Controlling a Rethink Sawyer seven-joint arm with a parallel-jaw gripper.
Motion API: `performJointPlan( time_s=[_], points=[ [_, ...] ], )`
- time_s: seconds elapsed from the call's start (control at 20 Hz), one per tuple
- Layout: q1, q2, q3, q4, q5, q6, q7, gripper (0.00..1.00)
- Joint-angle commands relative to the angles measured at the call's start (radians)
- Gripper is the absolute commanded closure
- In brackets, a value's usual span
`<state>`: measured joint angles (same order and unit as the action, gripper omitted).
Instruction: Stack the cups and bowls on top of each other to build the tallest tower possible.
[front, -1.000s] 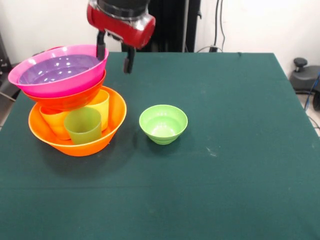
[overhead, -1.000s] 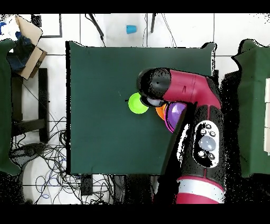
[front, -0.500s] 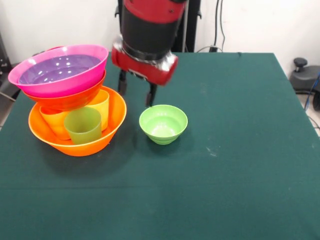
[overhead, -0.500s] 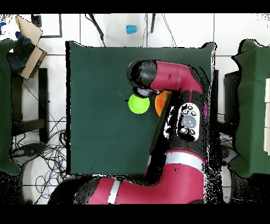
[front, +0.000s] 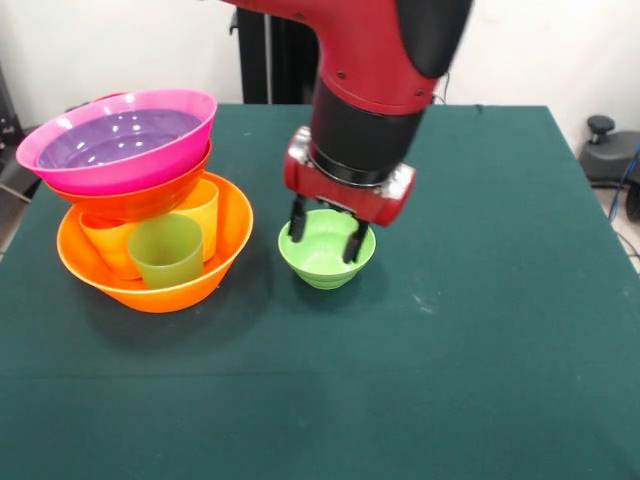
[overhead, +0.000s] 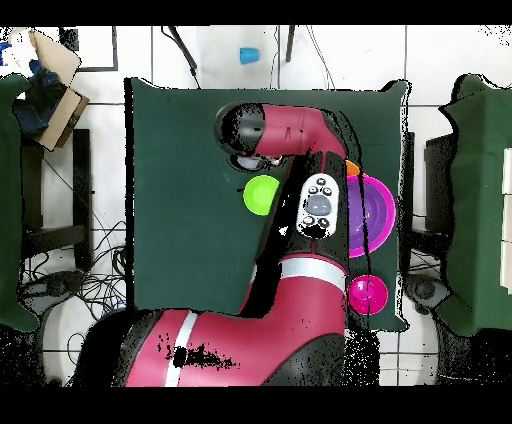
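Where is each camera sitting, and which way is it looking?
Front view: it sits across the table and looks over the green table at the tower; the red arm comes down from above, its open gripper over the light green bowl.
Overhead view: it hangs above and looks straight down on the table; the whole arm sweeps up from the bottom, hiding part of the tower.
Both show the light green bowl, the tower and the arm.

The desk (front: 480, 380) has a dark green cloth top. On it rest three things: the large orange bowl (front: 215, 270) near one side edge, the light green bowl (front: 325, 262) just beside it, apart from it, and a small pink bowl near the same edge.
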<state>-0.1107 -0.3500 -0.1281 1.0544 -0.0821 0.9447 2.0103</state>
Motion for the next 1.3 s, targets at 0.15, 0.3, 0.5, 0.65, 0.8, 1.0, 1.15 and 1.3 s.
performJointPlan(
  time_s=[0.15,0.3,0.5,0.65,0.8,1.0,1.15,1.3],
  points=[
    [0.036,0.05,0.01,-0.082,0.033,0.068,0.191,0.0],
    [0.04,0.053,0.007,-0.079,0.044,0.067,0.19,0.0],
    [0.047,0.071,-0.002,-0.088,0.055,0.066,0.19,0.0],
    [0.052,0.077,-0.013,-0.069,0.064,0.045,0.187,0.0],
    [0.063,0.076,-0.024,-0.025,0.068,-0.002,0.203,0.0],
    [0.081,0.072,-0.039,0.023,0.059,-0.046,0.208,0.0],
    [0.094,0.072,-0.052,0.036,0.054,-0.052,0.21,0.0],
    [0.099,0.072,-0.06,0.047,0.059,-0.06,0.211,0.0]
  ],
)
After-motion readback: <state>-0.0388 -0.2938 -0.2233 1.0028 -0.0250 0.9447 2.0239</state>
